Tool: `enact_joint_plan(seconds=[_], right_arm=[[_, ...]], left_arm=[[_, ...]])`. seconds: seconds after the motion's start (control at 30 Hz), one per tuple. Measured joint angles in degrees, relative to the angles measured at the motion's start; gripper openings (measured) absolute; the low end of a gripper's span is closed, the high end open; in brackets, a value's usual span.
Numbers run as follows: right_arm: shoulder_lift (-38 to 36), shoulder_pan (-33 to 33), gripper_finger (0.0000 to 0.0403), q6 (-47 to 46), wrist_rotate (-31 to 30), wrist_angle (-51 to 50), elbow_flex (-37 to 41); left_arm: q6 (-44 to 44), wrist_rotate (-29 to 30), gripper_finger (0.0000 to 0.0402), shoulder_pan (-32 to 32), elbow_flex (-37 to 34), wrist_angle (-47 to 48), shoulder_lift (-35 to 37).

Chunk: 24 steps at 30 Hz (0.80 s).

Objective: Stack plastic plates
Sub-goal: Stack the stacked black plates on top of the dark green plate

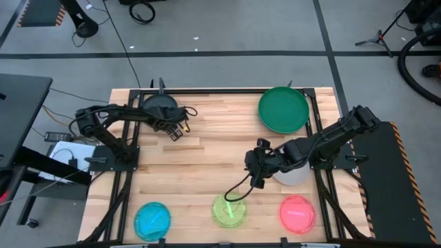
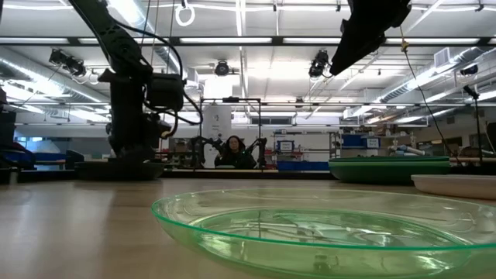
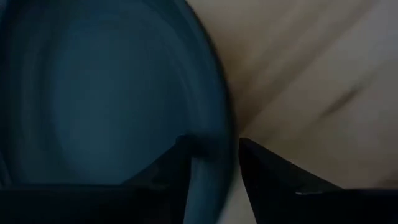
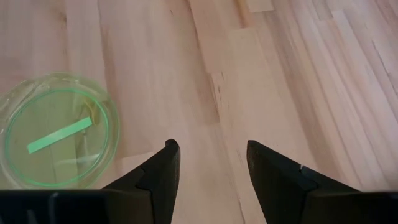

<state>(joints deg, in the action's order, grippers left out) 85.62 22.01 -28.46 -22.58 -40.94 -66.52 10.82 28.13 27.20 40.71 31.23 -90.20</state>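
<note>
A black-grey plate (image 1: 158,105) lies flat near the table's far left; in the left wrist view its rim (image 3: 214,124) runs between my fingers. My left gripper (image 1: 172,121) is open, pointing down, with one finger over the plate's inside and one outside the rim (image 3: 211,152). My right gripper (image 1: 256,165) hovers open over bare wood mid-table (image 4: 211,162). The small yellow-green plate (image 1: 229,210) (image 4: 59,130) lies toward the near edge from it. A pale grey plate (image 1: 291,173) lies under the right arm. A large green plate (image 1: 282,109) sits far right.
A small blue plate (image 1: 151,220) and a pink one (image 1: 298,212) lie along the near edge, either side of the yellow-green plate (image 2: 325,232). Bare wood (image 1: 207,158) fills the table's middle. A cable hangs from the right arm toward the yellow-green plate. A person sits far behind the table.
</note>
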Motion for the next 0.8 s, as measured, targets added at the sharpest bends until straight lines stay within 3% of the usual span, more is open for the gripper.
enact_joint_plan(seconds=[0.13, 0.3, 0.47, 0.63, 0.8], right_arm=[[0.0, -0.39, 0.0193, 0.1, 0.01, 0.01, 0.0], [0.0, -0.24, 0.0193, 1.01, 0.0, 0.03, 0.0], [0.0, 1.25, 0.0193, 4.46, -3.31, 0.27, 0.0], [0.0, 5.46, 0.0187, 23.69, -12.46, 2.19, 0.02], [0.0, 8.67, 0.0185, 38.04, -16.33, 8.86, 0.02]], left_arm=[[-1.05, 1.66, 0.0123, 0.0, 0.0, -0.08, -0.59], [-1.95, 1.96, 0.0046, 0.0, 0.05, -0.11, -0.56], [-3.18, 2.2, 0.0041, -0.25, 0.11, 0.29, -0.36], [-6.12, 2.96, 0.004, -6.19, 0.95, 3.64, 0.58], [-9.95, 2.18, 0.004, -18.94, 3.43, 4.7, 1.82]])
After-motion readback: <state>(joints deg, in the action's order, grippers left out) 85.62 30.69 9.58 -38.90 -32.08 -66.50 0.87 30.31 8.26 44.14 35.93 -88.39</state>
